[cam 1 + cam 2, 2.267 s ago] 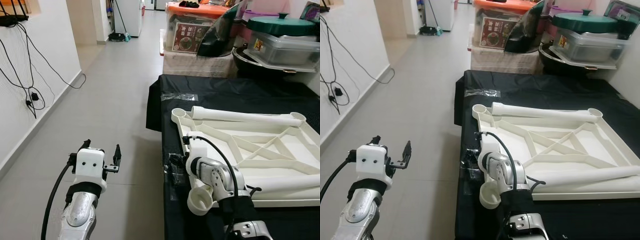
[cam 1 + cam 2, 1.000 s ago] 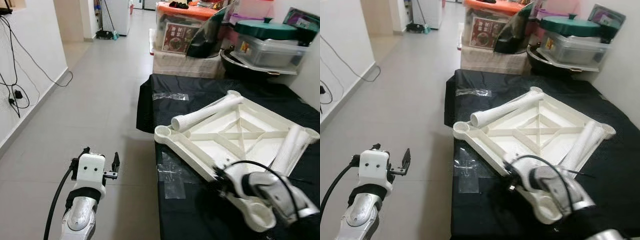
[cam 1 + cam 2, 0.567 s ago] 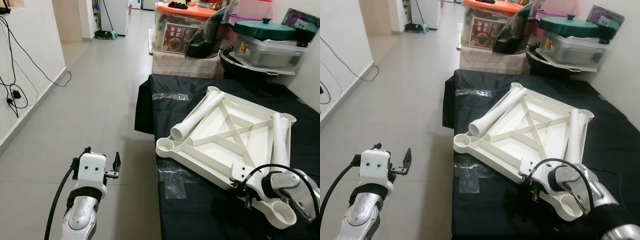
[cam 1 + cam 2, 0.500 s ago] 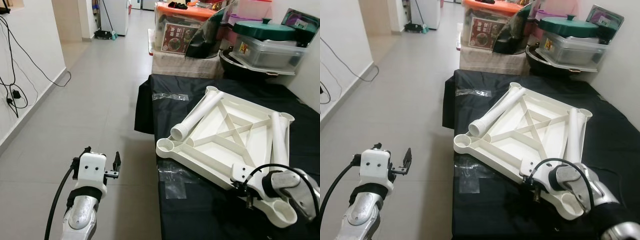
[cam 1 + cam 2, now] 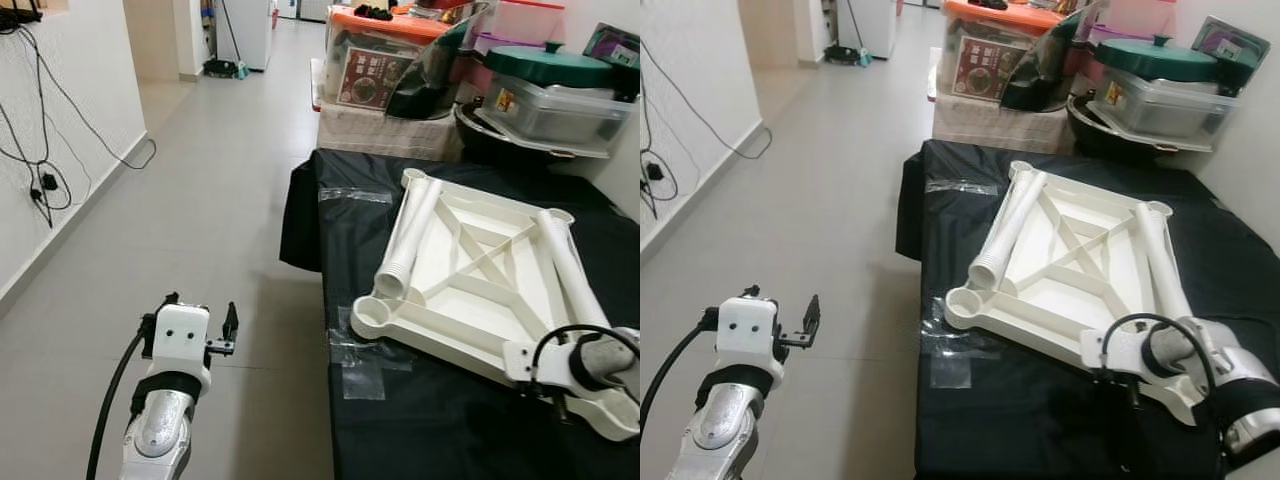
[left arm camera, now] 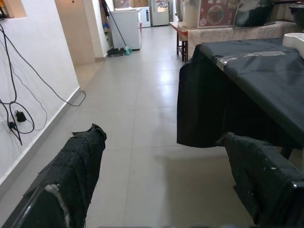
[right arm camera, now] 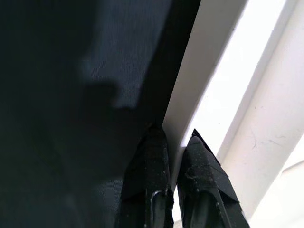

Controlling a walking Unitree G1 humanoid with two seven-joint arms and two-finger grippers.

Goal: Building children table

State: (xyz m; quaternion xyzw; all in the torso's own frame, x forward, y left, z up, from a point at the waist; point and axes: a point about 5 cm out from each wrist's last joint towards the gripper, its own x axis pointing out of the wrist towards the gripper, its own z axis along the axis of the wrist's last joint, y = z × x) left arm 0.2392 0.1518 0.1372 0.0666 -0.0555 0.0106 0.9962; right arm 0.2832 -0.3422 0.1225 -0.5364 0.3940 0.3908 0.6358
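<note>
The white plastic children's tabletop (image 5: 1075, 255), upturned with two white tubular legs (image 5: 1006, 230) lying in it, rests on the black-draped table (image 5: 1040, 420). Its near rim is pinched by the right gripper (image 7: 176, 147), whose fingers are nearly closed on the thin edge. Such a shallow hold could slip, and the loose legs might be rolled off. The tabletop's near-left corner lies close to the table's left edge. The left gripper (image 5: 197, 322) is held wide and empty over bare floor (image 5: 230, 200), where room is ample.
</note>
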